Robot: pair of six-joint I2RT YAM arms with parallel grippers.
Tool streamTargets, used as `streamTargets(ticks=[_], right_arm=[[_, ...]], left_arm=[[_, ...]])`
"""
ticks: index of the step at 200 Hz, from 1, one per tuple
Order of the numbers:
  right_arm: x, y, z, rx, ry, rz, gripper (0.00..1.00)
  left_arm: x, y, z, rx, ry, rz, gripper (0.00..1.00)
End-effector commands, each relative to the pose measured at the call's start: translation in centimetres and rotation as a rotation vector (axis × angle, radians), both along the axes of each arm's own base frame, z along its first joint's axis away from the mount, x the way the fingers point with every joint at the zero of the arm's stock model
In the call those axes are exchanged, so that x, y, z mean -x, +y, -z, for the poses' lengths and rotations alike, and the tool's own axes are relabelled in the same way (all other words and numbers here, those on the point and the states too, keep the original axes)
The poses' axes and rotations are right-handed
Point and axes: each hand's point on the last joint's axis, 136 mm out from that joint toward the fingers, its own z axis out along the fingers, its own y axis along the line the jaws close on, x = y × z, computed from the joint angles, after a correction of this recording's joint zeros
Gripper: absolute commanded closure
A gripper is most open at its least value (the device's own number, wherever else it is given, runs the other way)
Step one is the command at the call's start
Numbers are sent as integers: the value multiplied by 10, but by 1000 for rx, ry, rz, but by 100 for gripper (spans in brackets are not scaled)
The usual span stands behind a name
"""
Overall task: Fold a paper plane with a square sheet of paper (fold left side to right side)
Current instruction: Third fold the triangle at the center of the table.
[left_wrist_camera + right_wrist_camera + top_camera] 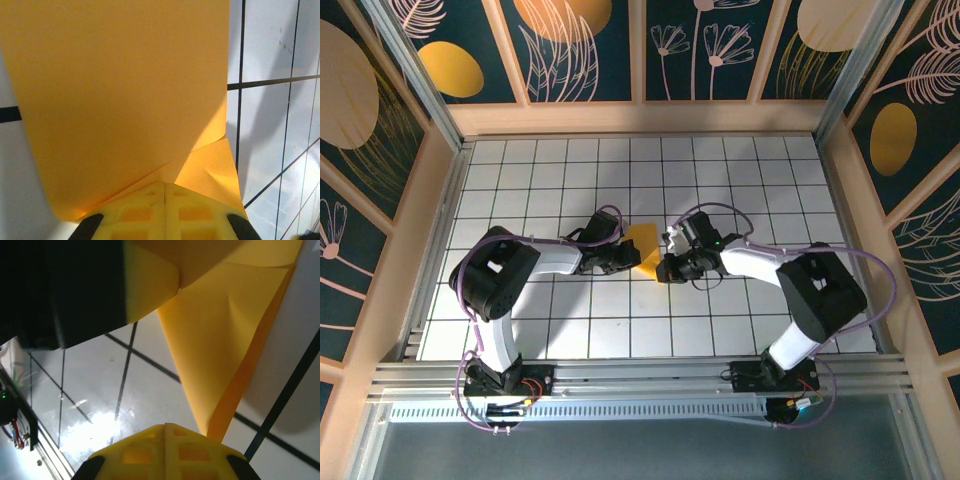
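**Top external.** The left gripper (625,262) and right gripper (665,268) meet nose to nose over the middle of the gridded table (570,330). The square sheet of paper (642,243) sits between them as a small orange shape. The fingers are too small here to read.

**Left wrist.** The yellow fingers (135,212) of the left gripper (165,186) are pressed together with the seam closed. The sheet (125,100) rises straight out of their tips, so they are pinching its near edge. A creased triangular flap (212,167) lies to the right of the main panel.

**Right wrist.** The fingers (135,452) of the right gripper (165,429) are also pressed together. The sheet (225,340) narrows to a corner that runs in at the fingertip. It looks pinched, though the contact itself is hidden. The paper hangs clear of the tiles and casts a shadow on them. The dark bulk (60,290) at upper left is probably the other arm.

**Progress (judgement).**
- Done: at least one crease is in.
- In hand: the sheet is held up between both grippers, mid-fold and not yet laid flat or pressed.
- Left: there is no narrow dart shape yet, so most of the folding remains.

**Writing.** None is legible. The wall panels (580,40) carry plant drawings and ovals, with no text or brand.
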Motion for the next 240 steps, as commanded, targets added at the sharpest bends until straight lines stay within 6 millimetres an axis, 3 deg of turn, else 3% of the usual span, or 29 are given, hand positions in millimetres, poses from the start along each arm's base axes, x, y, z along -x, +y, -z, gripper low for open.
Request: streamTargets(ticks=[1, 66, 138, 201, 240], right_arm=[[-16, 3, 3, 7, -27, 28, 100], [-2, -6, 28, 47, 46, 48, 100], [16, -23, 50, 118, 108, 57, 100], [26, -33, 65, 156, 142, 62, 100], [24, -38, 69, 165, 135, 74, 100]], left_arm=[[9, 18, 31, -114, 61, -17, 98], [8, 17, 30, -110, 58, -16, 98], [0, 10, 13, -82, 22, -7, 96], [-18, -1, -38, -12, -101, -10, 91], [4, 2, -58, 56, -135, 1, 95]])
